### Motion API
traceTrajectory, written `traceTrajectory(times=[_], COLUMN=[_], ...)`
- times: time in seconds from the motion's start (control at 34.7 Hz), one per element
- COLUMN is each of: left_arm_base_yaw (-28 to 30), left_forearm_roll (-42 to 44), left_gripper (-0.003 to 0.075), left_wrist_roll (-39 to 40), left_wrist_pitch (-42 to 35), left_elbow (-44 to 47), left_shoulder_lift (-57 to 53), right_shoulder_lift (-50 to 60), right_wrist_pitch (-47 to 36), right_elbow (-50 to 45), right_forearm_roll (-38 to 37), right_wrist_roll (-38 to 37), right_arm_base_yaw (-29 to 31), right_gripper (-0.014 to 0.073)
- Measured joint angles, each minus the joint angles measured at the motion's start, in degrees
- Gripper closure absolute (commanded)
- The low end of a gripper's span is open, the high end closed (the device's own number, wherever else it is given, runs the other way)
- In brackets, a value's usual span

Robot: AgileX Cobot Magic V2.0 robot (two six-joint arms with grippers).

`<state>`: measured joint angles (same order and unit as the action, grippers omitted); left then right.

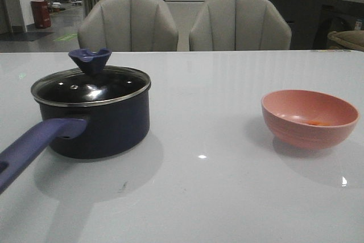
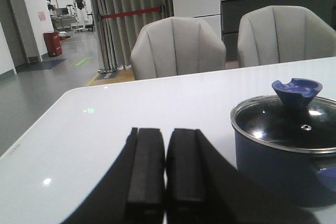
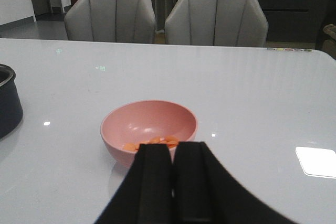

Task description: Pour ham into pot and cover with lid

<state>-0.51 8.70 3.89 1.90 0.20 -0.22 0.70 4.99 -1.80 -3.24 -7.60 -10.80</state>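
The left end effector [image 2: 163, 169] is closed on nothing, beside the dark navy saucepan [image 1: 99, 123]; the round glass lid with its purple-blue knob [image 1: 91, 83] sits on that pot; the right end effector [image 3: 173, 182] is closed and empty, near the salmon-pink round bowl [image 3: 149, 129] holding the orange-pink ham slices [image 3: 152, 142]; both vessels stand well apart on the white glossy desk [image 1: 205, 140].

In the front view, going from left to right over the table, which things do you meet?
Pot handle → pot with the lid on it → pink bowl holding the ham.
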Motion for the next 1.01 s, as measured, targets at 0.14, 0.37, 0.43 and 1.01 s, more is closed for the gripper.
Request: traceTrajectory(times=[0.14,0.37,0.43,1.01], left_arm_base_yaw=[0.0,0.0,0.0,0.0], left_forearm_roll=[0.0,0.0,0.0,0.0], left_gripper=[0.0604,0.0604,0.0604,0.0604], left_wrist_roll=[0.0,0.0,0.0,0.0], left_wrist_pitch=[0.0,0.0,0.0,-1.9], left_elbow=[0.0,0.0,0.0,0.0], left_shoulder_lift=[0.0,0.0,0.0,0.0], right_shoulder_lift=[0.0,0.0,0.0,0.0], right_wrist_pitch=[0.0,0.0,0.0,0.0], right_elbow=[0.0,0.0,0.0,0.0], right_forearm_roll=[0.0,0.0,0.0,0.0], right_wrist_roll=[0.0,0.0,0.0,0.0], right_arm_base_yaw=[0.0,0.0,0.0,0.0], right_gripper=[0.0445,0.0445,0.0445,0.0445])
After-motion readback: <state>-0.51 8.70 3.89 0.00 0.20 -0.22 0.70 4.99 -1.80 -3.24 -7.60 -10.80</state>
